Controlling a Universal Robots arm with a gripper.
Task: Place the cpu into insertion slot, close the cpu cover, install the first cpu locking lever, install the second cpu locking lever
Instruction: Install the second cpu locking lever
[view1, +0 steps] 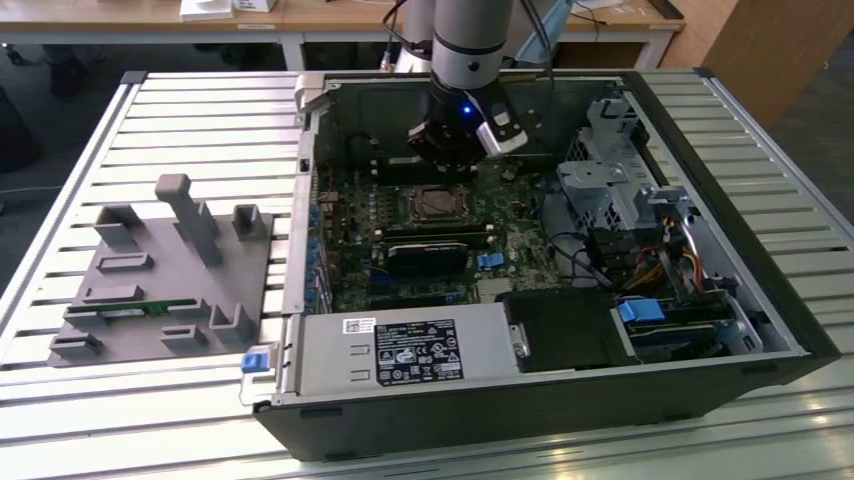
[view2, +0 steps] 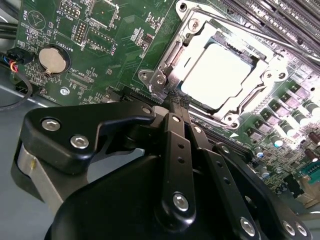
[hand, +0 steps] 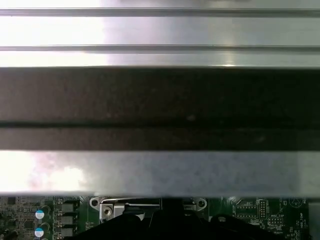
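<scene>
The open computer case lies on the slatted desk, with the green motherboard inside it as the landmark. Over the motherboard's far edge hangs the robot arm, its claw low beside the CPU socket. In the second wrist view the claw's fingers are drawn narrow, tips pressed together at the socket's corner, close to a small metal tab there; whether they pinch anything I cannot tell. The cpu cover lies flat over the socket, framing the cpu, which sits seated in the window. So, judging by this, chip and cover are done; the locking levers look like the work in hand or left.
</scene>
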